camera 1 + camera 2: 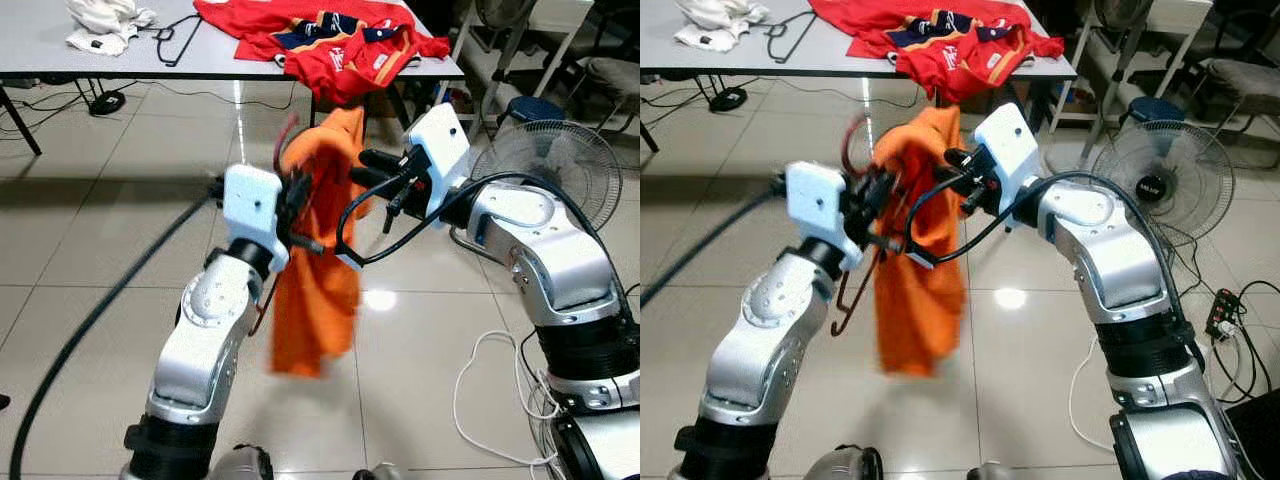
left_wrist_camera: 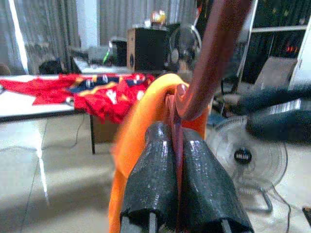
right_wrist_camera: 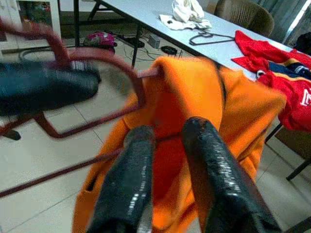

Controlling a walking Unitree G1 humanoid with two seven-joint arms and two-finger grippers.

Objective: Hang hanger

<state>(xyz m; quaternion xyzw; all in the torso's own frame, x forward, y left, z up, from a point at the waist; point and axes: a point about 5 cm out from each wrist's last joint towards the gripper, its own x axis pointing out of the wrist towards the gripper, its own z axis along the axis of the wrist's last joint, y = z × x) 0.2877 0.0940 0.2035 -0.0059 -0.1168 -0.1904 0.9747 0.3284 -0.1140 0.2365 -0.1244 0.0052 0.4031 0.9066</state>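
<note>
Left pincer (image 2: 177, 160) clamped on dark red metal hanger (image 1: 855, 270), holding it aloft. Right pincer (image 3: 167, 141), fingers parted, empty, at orange fabric garment (image 1: 320, 260), probably to seat it on hanger.

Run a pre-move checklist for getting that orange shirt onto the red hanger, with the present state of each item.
1. Left gripper clamped on the red hanger: ok, fingers shut on the wire.
2. Right gripper ready at the orange shirt: ok, fingers open at the cloth, not gripping.
3. Shirt seated on both hanger shoulders: not ok; it drapes bunched over one end, most hanging below.
4. Hanger hook free: ok, it sticks up above the shirt.
5. Somewhere to hang it: cannot tell, no rail in view.
6. Space ahead: not ok, table and fan stand close.
</note>
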